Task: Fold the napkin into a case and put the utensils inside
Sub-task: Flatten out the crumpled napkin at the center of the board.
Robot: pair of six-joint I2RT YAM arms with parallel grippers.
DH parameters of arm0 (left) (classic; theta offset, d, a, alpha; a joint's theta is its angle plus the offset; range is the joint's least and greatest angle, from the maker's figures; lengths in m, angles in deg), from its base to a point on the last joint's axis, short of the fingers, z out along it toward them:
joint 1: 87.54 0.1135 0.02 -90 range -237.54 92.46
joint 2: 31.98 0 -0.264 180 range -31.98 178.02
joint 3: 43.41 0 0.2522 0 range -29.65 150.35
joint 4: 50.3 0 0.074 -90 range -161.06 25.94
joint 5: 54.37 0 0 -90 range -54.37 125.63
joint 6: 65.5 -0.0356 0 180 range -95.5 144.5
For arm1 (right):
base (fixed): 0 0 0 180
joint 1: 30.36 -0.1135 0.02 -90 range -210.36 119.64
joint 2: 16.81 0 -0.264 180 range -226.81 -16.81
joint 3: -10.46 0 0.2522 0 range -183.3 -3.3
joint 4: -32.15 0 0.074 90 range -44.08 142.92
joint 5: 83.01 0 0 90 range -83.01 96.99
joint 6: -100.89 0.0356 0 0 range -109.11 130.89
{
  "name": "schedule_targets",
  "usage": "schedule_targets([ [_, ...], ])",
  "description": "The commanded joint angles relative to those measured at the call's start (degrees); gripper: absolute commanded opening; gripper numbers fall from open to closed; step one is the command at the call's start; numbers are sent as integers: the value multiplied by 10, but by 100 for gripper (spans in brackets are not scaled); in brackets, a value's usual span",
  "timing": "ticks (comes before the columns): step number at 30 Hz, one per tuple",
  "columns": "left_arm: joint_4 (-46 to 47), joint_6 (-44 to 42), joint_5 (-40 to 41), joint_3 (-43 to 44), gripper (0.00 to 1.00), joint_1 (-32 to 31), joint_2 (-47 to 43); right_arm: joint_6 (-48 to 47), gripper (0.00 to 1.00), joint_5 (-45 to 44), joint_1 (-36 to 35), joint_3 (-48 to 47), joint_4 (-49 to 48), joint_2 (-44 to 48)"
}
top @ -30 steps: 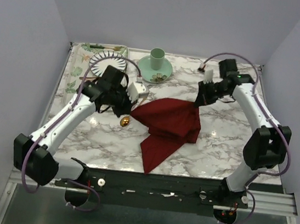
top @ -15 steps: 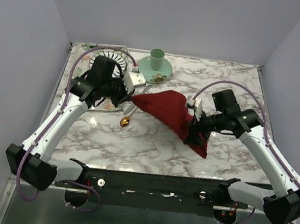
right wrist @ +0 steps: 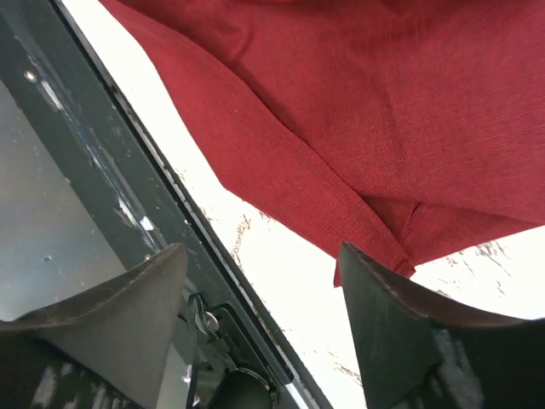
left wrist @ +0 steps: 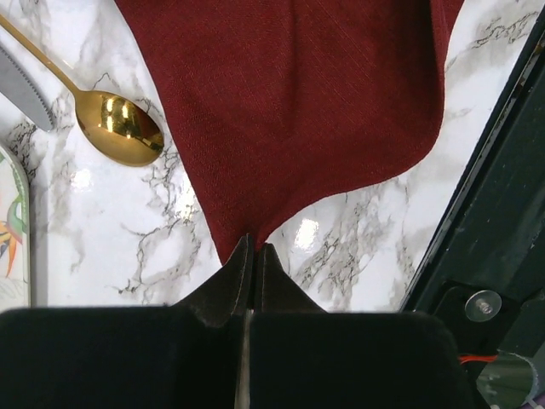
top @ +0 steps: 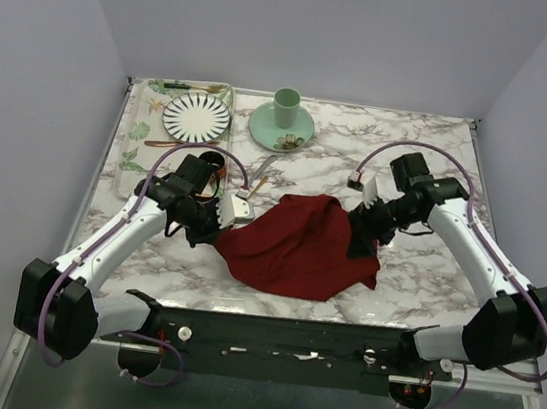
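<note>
Dark red cloth, the napkin (top: 299, 243) lies rumpled between my grippers: soft, light, apt to slump, best taken by its corners. My left gripper (left wrist: 254, 251) pinches one corner; my right gripper (right wrist: 260, 256) gapes wide beside another, holding nothing. The spoon (left wrist: 128, 129) rests ahead of the pinching jaws.

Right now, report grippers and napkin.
Left gripper shut on napkin corner. Right gripper open over its right edge. Spread loose, not yet a case. Gold spoon close beside it.
</note>
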Motion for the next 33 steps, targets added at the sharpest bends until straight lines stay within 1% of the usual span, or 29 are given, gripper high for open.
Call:
schedule_targets([
  [1, 9, -2, -10, 8, 0, -1, 16, -9, 77, -45, 0, 13, 3, -54],
  [3, 9, 0, -15, 7, 0, -1, 16, -13, 77, -81, 4, 16, -10, -68],
  [4, 9, 0, -15, 5, 0, -1, 17, -17, 77, -85, 7, 14, -10, -76],
  [7, 10, 2, -16, 4, 0, -2, 13, -37, 80, -66, 44, 2, 7, -107],
  [8, 10, 2, -17, 2, 0, -1, 12, -43, 83, -57, 66, 0, 18, -119],
  [11, 15, 9, -17, 0, 0, -2, 14, -56, 85, -49, 95, -1, 21, -133],
  [17, 22, 32, -13, 13, 0, -2, 39, -54, 84, -28, 102, 4, 17, -175],
  [25, 28, 50, -14, 28, 0, -2, 45, -47, 81, -47, 103, 8, -12, -217],
  [30, 30, 50, -16, 26, 0, -2, 47, -48, 75, -49, 106, 7, -20, -231],
  [33, 29, 49, -15, 25, 0, -2, 47, -49, 64, -46, 109, 8, -17, -229],
])
